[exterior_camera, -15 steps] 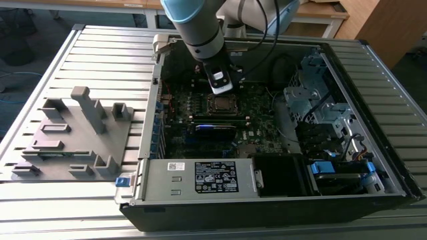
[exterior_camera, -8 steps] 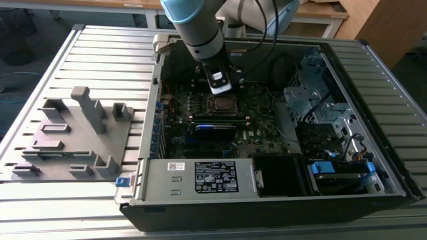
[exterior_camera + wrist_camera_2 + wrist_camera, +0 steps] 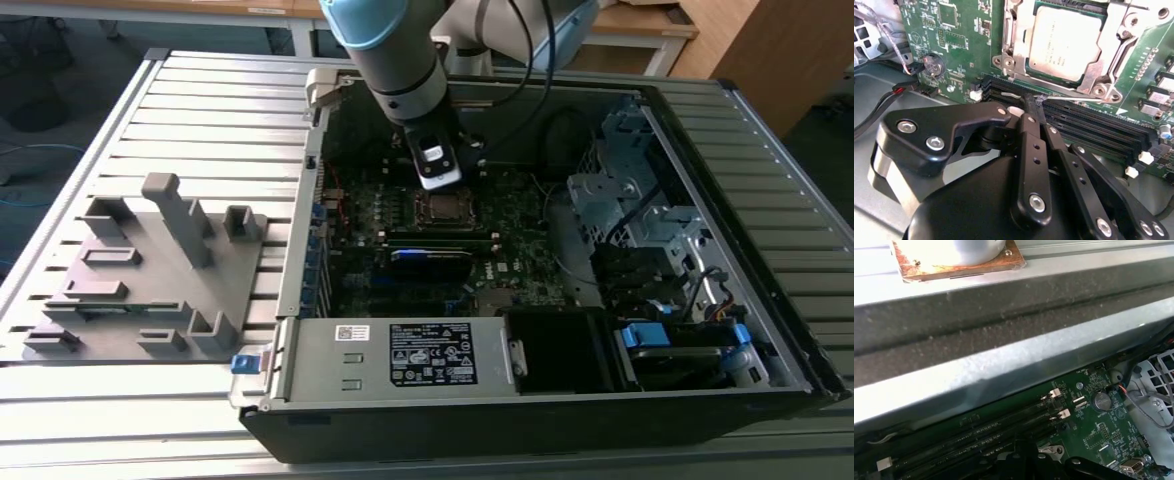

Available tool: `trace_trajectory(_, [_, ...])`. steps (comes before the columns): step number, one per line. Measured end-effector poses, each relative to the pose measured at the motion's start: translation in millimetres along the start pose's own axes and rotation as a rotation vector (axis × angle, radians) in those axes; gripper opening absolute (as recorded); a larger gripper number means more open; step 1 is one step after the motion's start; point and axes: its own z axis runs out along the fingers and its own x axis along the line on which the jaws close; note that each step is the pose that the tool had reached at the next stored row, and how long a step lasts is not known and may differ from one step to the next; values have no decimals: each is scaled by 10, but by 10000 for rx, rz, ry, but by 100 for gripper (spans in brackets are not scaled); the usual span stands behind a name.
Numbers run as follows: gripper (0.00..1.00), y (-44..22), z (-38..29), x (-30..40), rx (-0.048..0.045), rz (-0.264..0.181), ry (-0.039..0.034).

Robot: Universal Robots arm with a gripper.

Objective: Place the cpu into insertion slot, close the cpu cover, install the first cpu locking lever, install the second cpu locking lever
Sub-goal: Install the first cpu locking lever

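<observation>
1. The cpu [image 3: 1064,42] lay flat in the slot [image 3: 415,207], with its grey metal top facing up. It was nearly square, so I could not name a long axis. Its edges ran in line with the edges of the slot.
2. In the second wrist view the cpu was at the upper right of the frame. In the exterior view the slot was near the middle, a little above centre.
3. The cover [image 3: 1008,37] was down around the cpu. Its silver frame went along the sides of the chip and the metal top showed through the cut-out.
4. One thin lever [image 3: 1074,99] lay just below the cover, along the nearest memory slot [image 3: 1094,122].
5. The gripper [image 3: 1031,105] was closed, the two black fingers [image 3: 1026,150] meeting at the tip, and I saw nothing held between them. The tip was at the lever; whether it touched it, I could not tell.
6. In the exterior view the gripper [image 3: 438,172] hung just above the slot, inside the case [image 3: 787,330].
7. The open case contained one green board [image 3: 954,30], and on it one round battery [image 3: 933,64] at the upper left of the second wrist view.
8. The memory slots were long, black and side by side. I could not count them for sure. One blue stick [image 3: 430,254] sat below the slot in the exterior view.
9. The case stood on a table [image 3: 200,110], and one grey fixture [image 3: 147,270] lay at the left of that frame.
</observation>
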Motion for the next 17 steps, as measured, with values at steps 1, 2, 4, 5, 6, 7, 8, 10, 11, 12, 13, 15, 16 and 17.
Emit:
trace_trajectory(1, [11, -2, 6, 1, 7, 17, -7])
trace_trajectory(2, [11, -3, 10, 1, 14, 32, -15])
trace_trajectory(4, [11, -5, 17, 1, 34, 59, -30])
trace_trajectory(5, [11, -6, 22, 1, 44, 74, -40])
trace_trajectory(6, [11, -8, 27, 2, 55, 91, -50])
trace_trajectory(7, [11, -10, 32, 3, 66, 108, -60])
trace_trajectory(8, [11, -12, 37, 4, 77, 126, -71])
trace_trajectory(10, [11, -16, 48, 7, 94, 159, -91])
trace_trajectory(11, [11, -17, 50, 8, 99, 167, -92])
trace_trajectory(12, [11, -18, 52, 8, 101, 170, -94])
trace_trajectory(13, [11, -19, 56, 10, 101, 176, -98])
trace_trajectory(15, [11, -22, 65, 12, 115, 184, -112])
trace_trajectory(16, [11, -25, 70, 14, 125, 186, -122])
trace_trajectory(17, [11, -27, 76, 15, 134, 188, -132])
